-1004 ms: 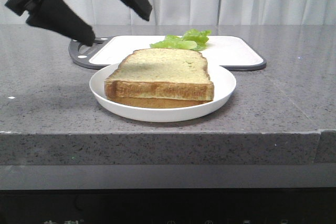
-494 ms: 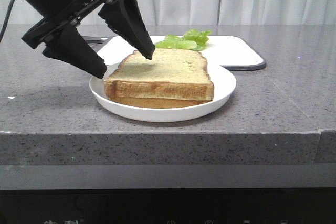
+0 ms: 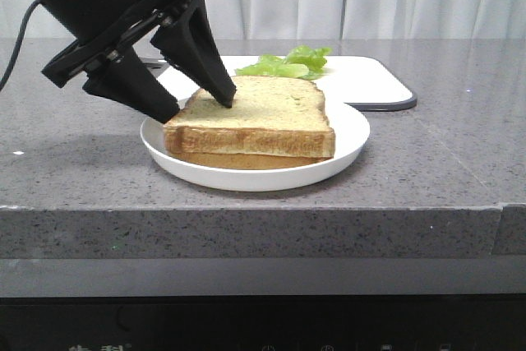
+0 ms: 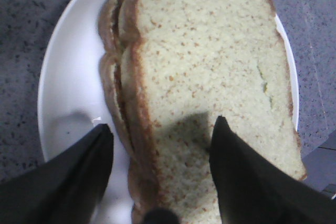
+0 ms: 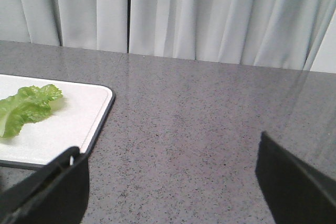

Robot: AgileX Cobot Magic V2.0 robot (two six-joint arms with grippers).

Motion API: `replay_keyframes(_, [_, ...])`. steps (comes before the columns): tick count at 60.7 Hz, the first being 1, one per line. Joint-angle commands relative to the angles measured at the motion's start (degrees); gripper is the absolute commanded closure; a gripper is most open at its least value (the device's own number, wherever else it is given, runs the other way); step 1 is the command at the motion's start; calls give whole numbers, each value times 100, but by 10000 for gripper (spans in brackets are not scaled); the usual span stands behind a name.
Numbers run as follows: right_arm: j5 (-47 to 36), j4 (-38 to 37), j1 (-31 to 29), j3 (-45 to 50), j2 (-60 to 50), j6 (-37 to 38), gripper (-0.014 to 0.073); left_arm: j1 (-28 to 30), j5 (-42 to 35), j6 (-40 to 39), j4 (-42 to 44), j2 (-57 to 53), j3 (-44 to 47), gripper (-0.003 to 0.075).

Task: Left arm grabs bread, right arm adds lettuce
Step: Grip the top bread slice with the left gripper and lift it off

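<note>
The bread [image 3: 263,113], a thick slice with a dark brown crust, lies on top of a thinner slice [image 3: 238,159] on a white plate [image 3: 246,177]. My left gripper [image 3: 199,108] is open and straddles the bread's left edge. One finger rests on the slice's top face [image 4: 210,51], the other is down beside the crust over the plate [image 4: 68,77]. The left wrist view shows that gripper [image 4: 162,123] with the crust between its fingers. The lettuce [image 3: 288,63] lies on a white cutting board [image 3: 362,80]. My right gripper [image 5: 169,145] hangs open over bare counter, right of the lettuce [image 5: 26,107].
The cutting board [image 5: 68,119] has a dark rim and sits behind the plate. Grey speckled counter runs to a front edge just below the plate. White curtains close off the back.
My left gripper has come down from the upper left and now straddles the bread's left edge, still open. The bread and lettuce have not moved.
</note>
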Motion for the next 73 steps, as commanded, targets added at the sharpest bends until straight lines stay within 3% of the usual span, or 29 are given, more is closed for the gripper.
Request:
replay_keyframes(1, [-482,-80,-13,-214,68,-31,-60,-52,-137,14,-239,-212,-186,421])
replay_keyframes(11, [-477,-80,-13,-214,68,-31,-60,-52,-169,14,-239,-212,-192,611])
replay_keyframes(22, [-477,-80,-13,-214,68,-31,-60,-52,-247,14,-239,-212,-192,741])
replay_keyframes(73, [-460,-80,-13,-214,68,-31,-60,-10,-80,163,-593,-1082,-192,739])
